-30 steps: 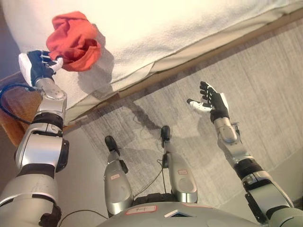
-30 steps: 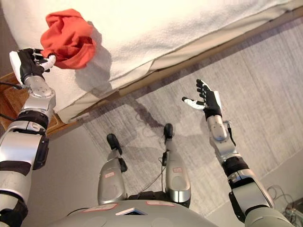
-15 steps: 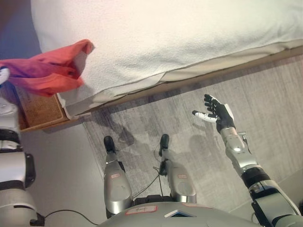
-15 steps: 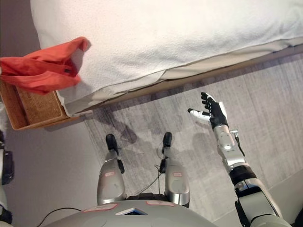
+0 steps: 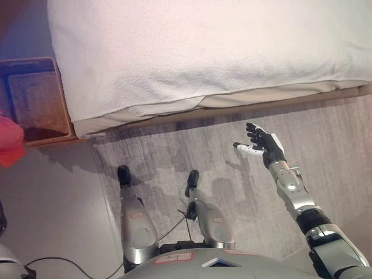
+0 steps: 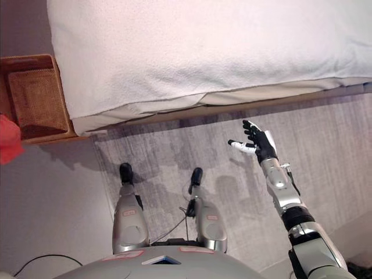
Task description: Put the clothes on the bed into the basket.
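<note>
Showing one red garment (image 6: 8, 139), one basket (image 6: 34, 99), one open right hand (image 6: 258, 145).

Both eye views set high on the head, facing steeply down toward 12 o'clock, a few centimetres apart side to side. Shared almost wholly: the bed (image 5: 203, 52) across 12 o'clock, the grey rug (image 5: 232, 174) beneath, the wicker basket (image 6: 35, 99) at 10 o'clock, the right hand (image 6: 256, 145) at 3 o'clock. Medium range; right eye view shifted slightly, showing more basket.
</note>
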Motion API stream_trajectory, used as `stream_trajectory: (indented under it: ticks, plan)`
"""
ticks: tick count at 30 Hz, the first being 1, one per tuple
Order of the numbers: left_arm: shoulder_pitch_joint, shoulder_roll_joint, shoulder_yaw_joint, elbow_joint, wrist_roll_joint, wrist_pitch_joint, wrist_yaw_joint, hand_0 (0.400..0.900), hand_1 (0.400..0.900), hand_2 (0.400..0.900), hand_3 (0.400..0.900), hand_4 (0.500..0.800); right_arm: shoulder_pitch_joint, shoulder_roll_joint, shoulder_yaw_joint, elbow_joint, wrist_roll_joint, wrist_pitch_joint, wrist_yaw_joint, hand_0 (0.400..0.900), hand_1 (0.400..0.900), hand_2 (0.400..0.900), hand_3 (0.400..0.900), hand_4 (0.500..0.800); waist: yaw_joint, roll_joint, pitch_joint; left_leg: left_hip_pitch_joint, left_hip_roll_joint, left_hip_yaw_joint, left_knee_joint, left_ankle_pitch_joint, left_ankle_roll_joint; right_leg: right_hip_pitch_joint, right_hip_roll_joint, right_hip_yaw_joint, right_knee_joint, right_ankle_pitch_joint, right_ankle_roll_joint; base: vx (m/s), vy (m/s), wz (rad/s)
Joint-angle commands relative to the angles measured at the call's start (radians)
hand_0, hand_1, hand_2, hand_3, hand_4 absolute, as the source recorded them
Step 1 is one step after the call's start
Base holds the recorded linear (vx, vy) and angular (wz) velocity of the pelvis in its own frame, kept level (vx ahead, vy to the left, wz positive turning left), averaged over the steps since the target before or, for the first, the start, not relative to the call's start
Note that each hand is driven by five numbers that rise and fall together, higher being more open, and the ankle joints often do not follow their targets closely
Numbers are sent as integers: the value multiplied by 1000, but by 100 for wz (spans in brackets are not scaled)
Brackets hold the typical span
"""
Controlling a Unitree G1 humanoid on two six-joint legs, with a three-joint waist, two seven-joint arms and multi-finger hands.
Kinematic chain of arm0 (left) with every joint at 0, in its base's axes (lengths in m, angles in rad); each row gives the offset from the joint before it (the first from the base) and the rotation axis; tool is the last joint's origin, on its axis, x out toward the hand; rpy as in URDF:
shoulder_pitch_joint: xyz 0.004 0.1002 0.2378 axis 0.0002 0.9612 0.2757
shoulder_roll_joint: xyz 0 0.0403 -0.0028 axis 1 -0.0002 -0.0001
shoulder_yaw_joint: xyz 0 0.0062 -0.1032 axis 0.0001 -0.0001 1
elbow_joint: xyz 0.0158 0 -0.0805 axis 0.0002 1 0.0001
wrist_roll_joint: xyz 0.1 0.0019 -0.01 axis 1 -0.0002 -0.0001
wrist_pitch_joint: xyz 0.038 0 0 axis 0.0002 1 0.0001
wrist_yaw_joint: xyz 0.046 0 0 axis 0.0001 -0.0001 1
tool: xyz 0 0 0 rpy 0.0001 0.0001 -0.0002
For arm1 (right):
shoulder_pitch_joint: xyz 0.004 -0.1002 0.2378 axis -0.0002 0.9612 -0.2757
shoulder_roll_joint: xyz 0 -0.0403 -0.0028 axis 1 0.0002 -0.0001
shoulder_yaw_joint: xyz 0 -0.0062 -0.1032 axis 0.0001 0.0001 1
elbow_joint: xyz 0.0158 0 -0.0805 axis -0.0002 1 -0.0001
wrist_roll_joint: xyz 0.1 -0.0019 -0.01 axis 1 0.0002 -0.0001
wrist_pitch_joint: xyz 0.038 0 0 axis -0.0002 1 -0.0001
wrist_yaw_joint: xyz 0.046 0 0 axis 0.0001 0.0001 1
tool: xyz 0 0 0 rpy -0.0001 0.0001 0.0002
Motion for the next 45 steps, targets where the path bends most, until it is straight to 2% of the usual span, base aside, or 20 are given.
stream_trajectory:
  ticks: [1,10,16,21,27,28,29,39,42,45]
  plan:
    - [-76,105,-42,6,25,-56,42,400,400,400,400,500,-31,-38,-55,-17,9,-41,-16,900,900,900,900,800,23,8,-35,-55,-26,-63,87,-65,31,110,-141,-33,62,169,147,6,-2,3]
    - [-157,123,-104,-32,37,-53,58,400,400,400,400,500,8,-30,-76,-30,9,-43,-19,900,900,900,900,800,24,-13,-40,-58,-35,-61,64,-63,33,114,-140,-40,37,240,147,5,1,-2]
    - [-277,149,-199,-38,51,-52,71,400,400,400,400,500,40,-25,-89,-30,14,-44,-19,900,900,900,900,800,12,-17,-57,-63,-49,-58,46,-61,34,116,-149,-49,27,297,147,23,13,2]
    - [-348,146,-259,-40,58,-53,79,400,400,400,400,500,39,-8,-77,-10,24,-44,-18,900,900,900,900,800,8,-23,-60,-71,-58,-48,49,-69,36,114,-153,-47,19,341,147,3,17,-5]
    - [-398,136,-293,-41,57,-48,92,400,400,400,400,500,53,2,-78,-2,35,-45,-16,900,900,900,900,800,3,-33,-62,-70,-60,-43,46,-81,36,113,-153,-50,27,342,147,8,5,-3]
    - [-410,134,-299,-41,55,-48,96,841,841,841,841,765,55,5,-79,3,34,-45,-16,900,900,900,900,800,2,-35,-62,-70,-59,-41,45,-82,36,112,-153,-52,28,342,147,0,0,0]
    - [-418,135,-303,-40,54,-48,98,900,900,900,900,800,55,5,-78,-1,35,-45,-16,900,900,900,900,800,1,-39,-62,-71,-59,-40,44,-82,35,111,-154,-55,31,342,147,0,0,0]
    - [-418,119,-306,-52,58,-53,102,900,900,900,900,800,68,13,-78,-10,32,-50,-12,900,900,900,900,800,1,-59,-66,-69,-59,-44,44,-90,34,107,-149,-55,37,342,147,3,-4,-1]
    - [-409,105,-294,-77,33,-65,101,900,900,900,900,800,67,10,-82,-11,26,-52,-17,900,900,900,900,800,0,-63,-67,-67,-61,-48,42,-90,34,109,-147,-58,37,342,147,0,0,0]
    - [-396,72,-264,-110,-42,-98,87,900,900,900,900,800,61,12,-85,-8,25,-52,-20,900,900,900,900,800,-2,-65,-66,-66,-61,-50,40,-89,34,110,-145,-57,36,342,147,0,0,0]
